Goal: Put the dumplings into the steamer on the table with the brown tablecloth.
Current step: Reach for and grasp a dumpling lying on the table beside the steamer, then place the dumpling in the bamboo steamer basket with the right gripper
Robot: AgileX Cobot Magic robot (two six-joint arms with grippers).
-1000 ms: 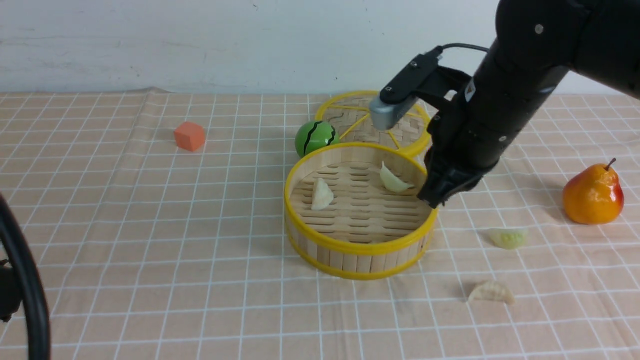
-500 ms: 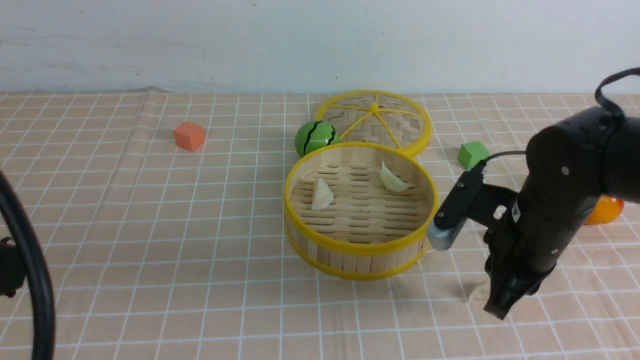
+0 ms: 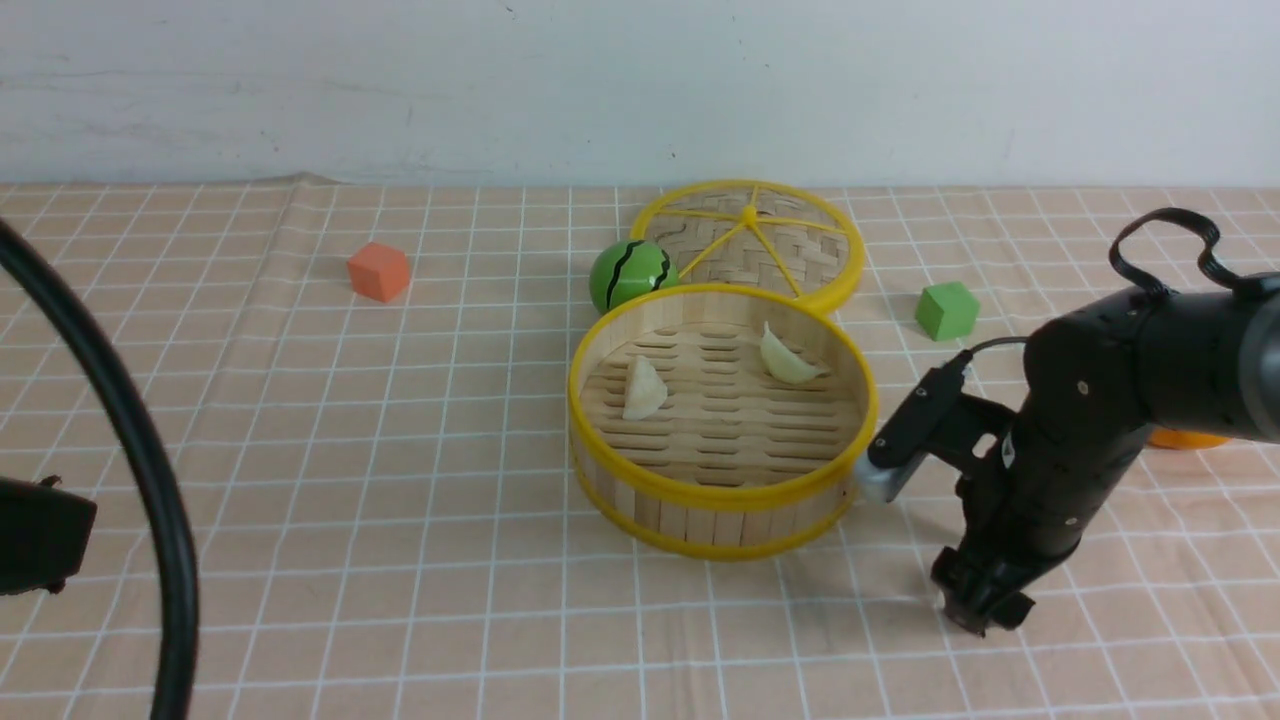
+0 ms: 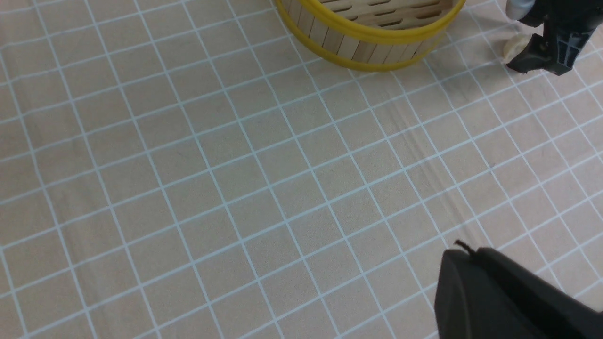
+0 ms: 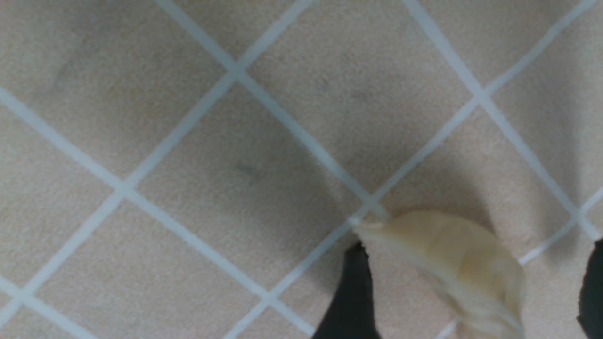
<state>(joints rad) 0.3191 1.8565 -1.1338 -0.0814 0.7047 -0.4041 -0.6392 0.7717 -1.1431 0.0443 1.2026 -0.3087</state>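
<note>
Right hand (image 3: 978,605), fingers spread wide, straddles a cream dumpling (image 5: 452,263) lying on the brown tablecloth (image 3: 400,450) just beside the steamer (image 3: 720,492); nothing gripped. Close squarely across the dumpling's plump middle, not its tapered tip, lest it squirt aside. Left hand (image 4: 509,301) shut, well apart.

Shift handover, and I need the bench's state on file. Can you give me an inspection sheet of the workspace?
Surface: brown tablecloth, white grid, slightly creased.
Job's things: steamer upright, two dumplings inside; third dumpling on the cloth; fourth not seen.
Clutter: lid, watermelon ball, orange cube, green cube, pear mostly hidden.
Tools: right tool open, astride the third dumpling; left tool shut, over bare cloth.
Cables: looped cable above the right arm; thick cable at the left edge.
Surroundings: white wall.
</note>
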